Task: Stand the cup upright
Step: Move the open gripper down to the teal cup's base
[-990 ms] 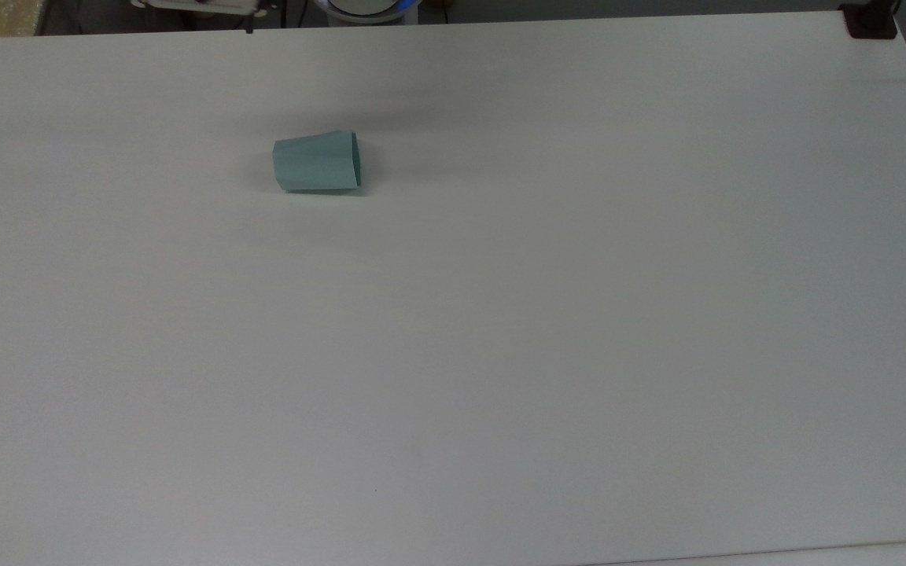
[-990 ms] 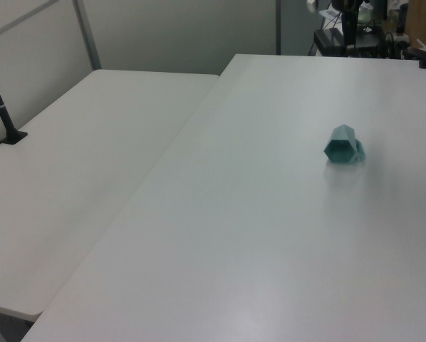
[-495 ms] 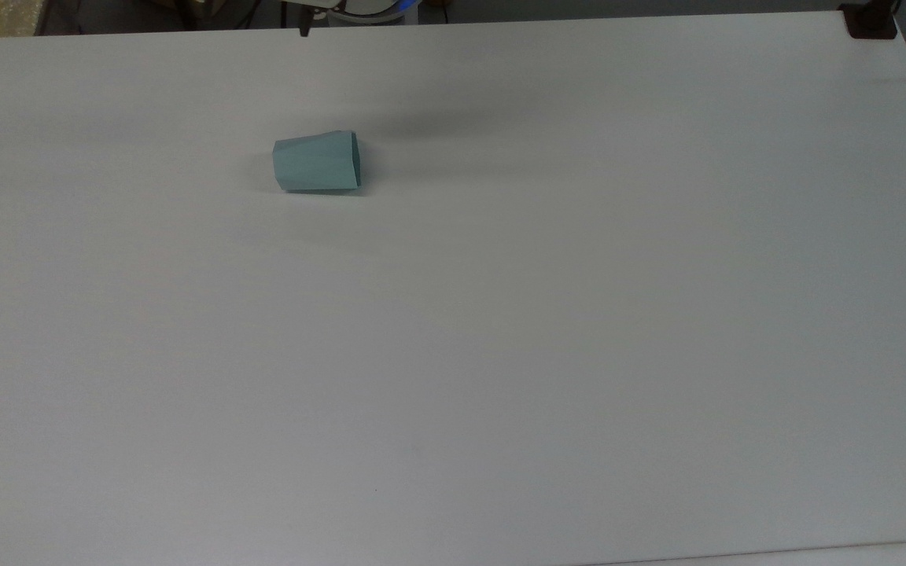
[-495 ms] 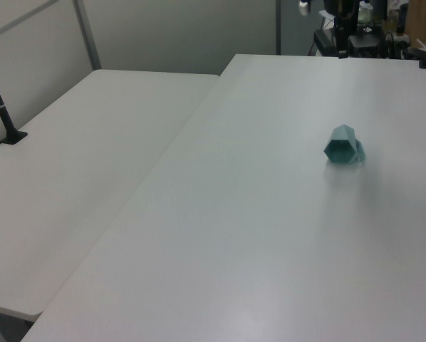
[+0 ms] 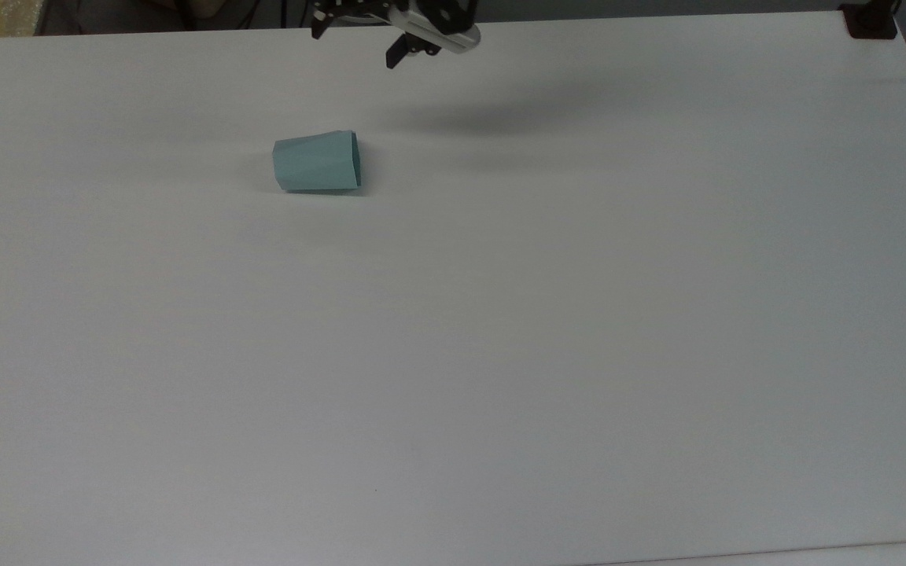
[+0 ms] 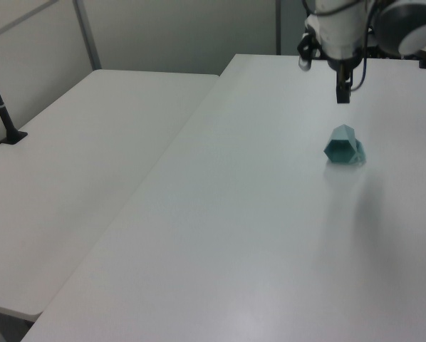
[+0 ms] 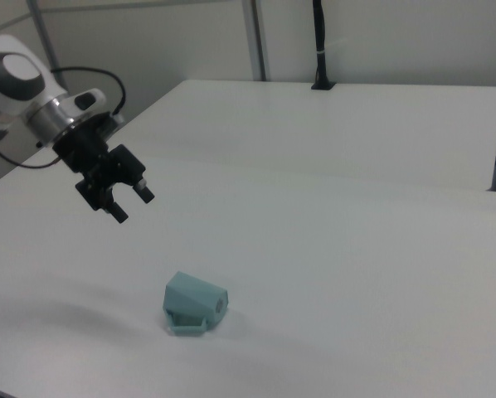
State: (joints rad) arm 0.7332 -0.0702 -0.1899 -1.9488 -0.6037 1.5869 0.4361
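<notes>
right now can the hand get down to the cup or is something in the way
Probably yes. The hand hangs open in the air, apart from the cup, which lies on its side on the bare white table with nothing between them.

tables: two white tabletops (image 6: pixel 220 214), (image 6: pixel 78 149) side by side | wall: pale panels (image 6: pixel 163 32) | lighting: even
</notes>
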